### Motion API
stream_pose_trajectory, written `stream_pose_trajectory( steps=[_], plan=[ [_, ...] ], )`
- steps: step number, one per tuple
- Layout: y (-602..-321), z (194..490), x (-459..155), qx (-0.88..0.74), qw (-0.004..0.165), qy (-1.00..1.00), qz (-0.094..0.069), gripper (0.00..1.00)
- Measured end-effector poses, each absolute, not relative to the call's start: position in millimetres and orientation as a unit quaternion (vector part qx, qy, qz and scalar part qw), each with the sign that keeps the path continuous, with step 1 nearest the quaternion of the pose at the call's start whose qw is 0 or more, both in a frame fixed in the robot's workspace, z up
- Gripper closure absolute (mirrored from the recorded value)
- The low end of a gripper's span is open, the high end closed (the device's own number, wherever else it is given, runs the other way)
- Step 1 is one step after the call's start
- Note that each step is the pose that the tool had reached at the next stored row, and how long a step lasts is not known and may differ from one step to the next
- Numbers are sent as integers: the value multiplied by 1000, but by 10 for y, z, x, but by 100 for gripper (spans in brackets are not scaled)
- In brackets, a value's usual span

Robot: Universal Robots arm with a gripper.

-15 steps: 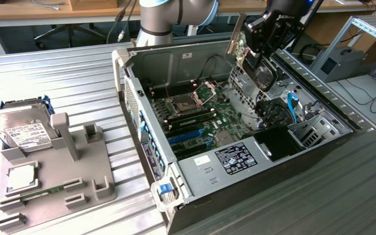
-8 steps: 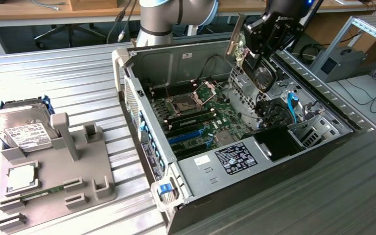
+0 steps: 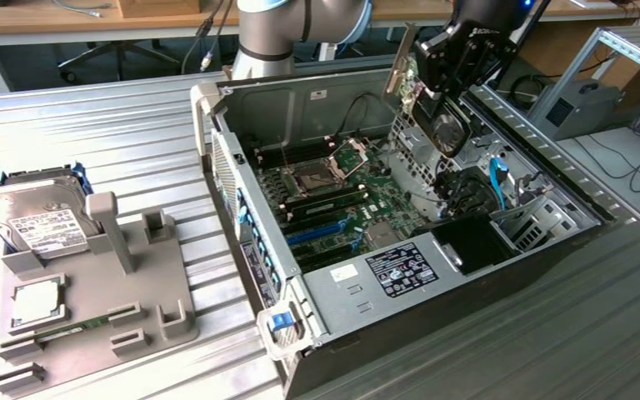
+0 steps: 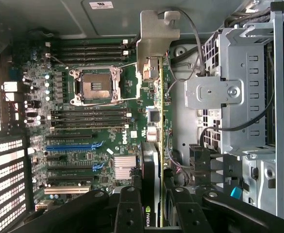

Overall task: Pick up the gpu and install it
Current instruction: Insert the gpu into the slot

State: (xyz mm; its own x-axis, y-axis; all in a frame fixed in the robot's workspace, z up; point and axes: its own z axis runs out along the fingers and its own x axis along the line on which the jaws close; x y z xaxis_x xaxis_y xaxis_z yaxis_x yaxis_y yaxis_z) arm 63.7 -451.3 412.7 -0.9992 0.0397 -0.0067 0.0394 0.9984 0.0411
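Over the open case [image 3: 348, 287], the gpu [image 3: 450, 132] hangs in the claw [image 4: 153, 204].

The site was a robotics lab: ribbed metal bench [image 3: 109, 133], opened computer tower [image 3: 353, 283] at centre, desks [image 3: 31, 18] at upper left.

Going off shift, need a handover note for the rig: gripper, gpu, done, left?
Gripper: shut on gpu, card held edge-on over the open case, above the motherboard.
Done: gpu picked up and brought over the case.
Left: gpu not seated; blue slot is bare.
Other: hard drive sits in the grey holder at the exterior view's left.
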Motion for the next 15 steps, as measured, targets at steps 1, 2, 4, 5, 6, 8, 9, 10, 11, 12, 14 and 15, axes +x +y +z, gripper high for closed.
stream_pose_trajectory(
  steps=[1, 2, 4, 5, 6, 8, 9, 10, 11, 12, 14, 15],
  plan=[
    [-4513, 4127, 637, 20, 4, 1000, 21, 73],
    [-4513, 4127, 637, 20, 4, 1000, 21, 73],
    [-4513, 4127, 637, 19, 4, 1000, 21, 73],
    [-4513, 4126, 637, 18, 4, 1000, 21, 73],
    [-4513, 4127, 637, 16, 4, 1000, 21, 73],
    [-4513, 4126, 636, 13, 4, 1000, 21, 73],
    [-4513, 4127, 635, 10, 4, 1000, 21, 73],
    [-4513, 4127, 635, 8, 4, 1000, 21, 73],
    [-4513, 4127, 634, 5, 3, 1000, 21, 73],
    [-4513, 4127, 634, 1, 3, 1000, 21, 73],
    [-4513, 4126, 634, -6, 3, 1000, 21, 73],
    [-4513, 4127, 633, -13, 3, 1000, 21, 73]
  ],
)
